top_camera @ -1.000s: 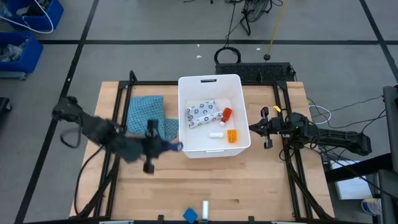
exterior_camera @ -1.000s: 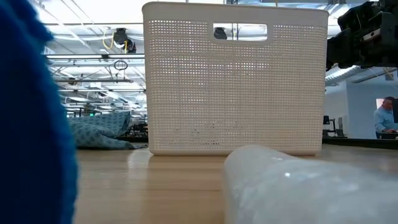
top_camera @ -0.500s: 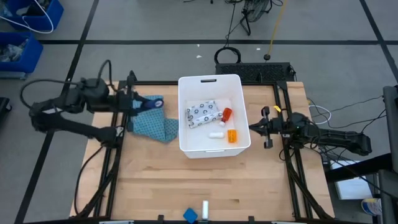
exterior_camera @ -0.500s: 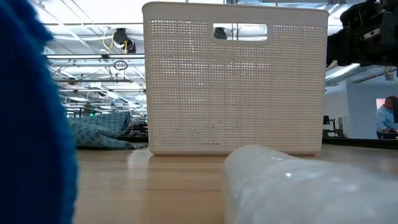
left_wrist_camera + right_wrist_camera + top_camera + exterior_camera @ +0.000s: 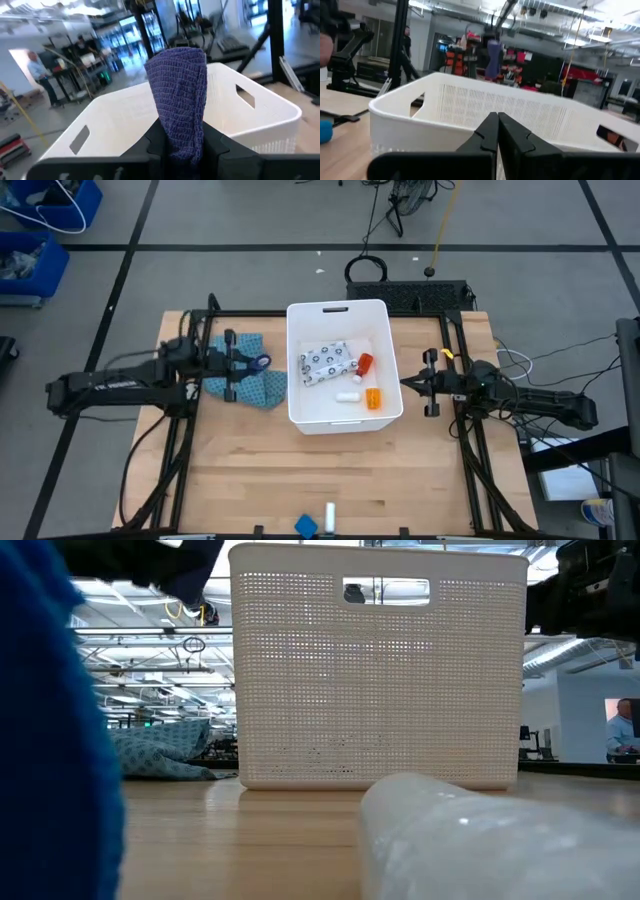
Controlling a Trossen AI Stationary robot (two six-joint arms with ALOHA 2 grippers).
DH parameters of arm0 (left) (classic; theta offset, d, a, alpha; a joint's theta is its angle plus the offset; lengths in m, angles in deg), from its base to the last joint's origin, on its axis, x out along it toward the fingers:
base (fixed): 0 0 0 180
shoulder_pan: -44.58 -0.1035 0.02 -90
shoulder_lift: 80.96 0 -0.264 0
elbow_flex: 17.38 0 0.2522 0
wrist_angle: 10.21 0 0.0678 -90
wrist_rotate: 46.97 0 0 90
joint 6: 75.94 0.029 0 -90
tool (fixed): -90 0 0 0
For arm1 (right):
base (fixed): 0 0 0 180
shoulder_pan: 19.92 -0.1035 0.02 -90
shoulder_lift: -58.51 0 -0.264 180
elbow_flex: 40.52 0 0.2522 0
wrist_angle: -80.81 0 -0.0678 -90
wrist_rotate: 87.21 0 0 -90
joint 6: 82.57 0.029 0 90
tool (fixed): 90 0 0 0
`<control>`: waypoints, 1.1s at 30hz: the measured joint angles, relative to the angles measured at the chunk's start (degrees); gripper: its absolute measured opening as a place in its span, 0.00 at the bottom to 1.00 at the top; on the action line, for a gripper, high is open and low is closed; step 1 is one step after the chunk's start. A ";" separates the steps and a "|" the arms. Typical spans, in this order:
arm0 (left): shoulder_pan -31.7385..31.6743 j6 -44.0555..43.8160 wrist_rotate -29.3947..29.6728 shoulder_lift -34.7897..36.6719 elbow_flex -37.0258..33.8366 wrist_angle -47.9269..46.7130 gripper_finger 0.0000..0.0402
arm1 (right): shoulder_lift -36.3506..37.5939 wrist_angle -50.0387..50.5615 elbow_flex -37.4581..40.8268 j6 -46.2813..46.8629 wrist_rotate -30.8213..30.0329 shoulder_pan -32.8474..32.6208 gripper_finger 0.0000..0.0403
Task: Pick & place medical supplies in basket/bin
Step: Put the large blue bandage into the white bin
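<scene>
**Left claw holds blue piece beside the bin; right claw closed at the opposite wall**

The left claw [image 5: 250, 362] sits above the teal patterned cloth [image 5: 240, 380], just left of the white bin [image 5: 390, 350]. Its fingers are clamped on a blue knitted piece [image 5: 181, 100]. In the left wrist view the piece's long axis runs out from the fingers, its rounded free end pointing toward the bin.

The right claw [image 5: 408, 385] waits just outside the bin's right wall, fingers pressed together, pointing at the bin.

The bin stands at the counter's [image 5: 330, 470] far centre, handle slot [image 5: 335, 308] on the far rim. Contents:
- flat white dark-patterned pouch [image 5: 327, 363], long axis slanted
- red bottle with white cap [image 5: 364, 363], lying slanted
- small white tube [image 5: 347, 396], lying crosswise
- orange pill bottle [image 5: 373, 398]

A blue item [image 5: 306, 526] and a white item [image 5: 329, 517] lie at the counter's near edge.
</scene>
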 joint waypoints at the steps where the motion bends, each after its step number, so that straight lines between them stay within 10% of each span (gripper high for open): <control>1: -0.16 -1.05 -0.23 1.40 -2.92 3.28 0.15 | 0.02 -0.64 0.00 -0.23 0.00 0.00 0.00; 10: -2.00 -8.05 -1.19 9.24 -19.69 19.46 0.15 | -0.02 -0.36 0.00 0.83 -3.07 0.00 0.00; 33: -2.09 -14.38 1.74 9.66 -23.19 26.30 0.16 | -0.04 0.65 0.00 2.64 -3.04 0.00 0.00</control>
